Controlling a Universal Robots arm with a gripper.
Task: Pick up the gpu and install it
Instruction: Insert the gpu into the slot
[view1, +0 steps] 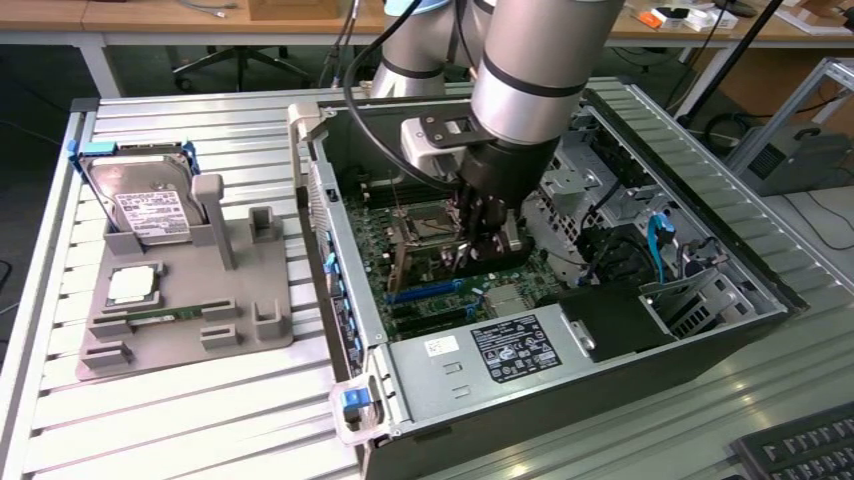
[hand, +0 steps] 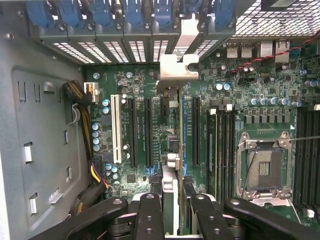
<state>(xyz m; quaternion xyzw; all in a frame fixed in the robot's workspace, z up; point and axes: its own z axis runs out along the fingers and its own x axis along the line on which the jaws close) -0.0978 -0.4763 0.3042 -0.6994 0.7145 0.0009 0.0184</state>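
Observation:
The gpu (hand: 173, 150) is a thin dark card seen edge-on in the wrist view. Its silvery bracket (hand: 178, 67) sits at the rear slot openings of the open computer case (view1: 350, 260). My gripper (hand: 175, 212) is shut on the card, one black finger (hand: 150, 215) on each side. In the exterior view the gripper (view1: 483, 250) reaches down inside the case and holds the gpu (view1: 424, 272) upright over the motherboard's expansion slots (hand: 150, 132). Whether the card's edge is seated in a slot I cannot tell.
The empty CPU socket (hand: 265, 167) and memory slots lie beside the card. A power supply (view1: 505, 348) fills the case's near end. At the exterior view's left, a grey fixture (view1: 234, 300) holds a hard drive (view1: 147, 205), a processor (view1: 131, 285) and a memory stick (view1: 167, 315). A keyboard (view1: 801, 455) lies at the lower right.

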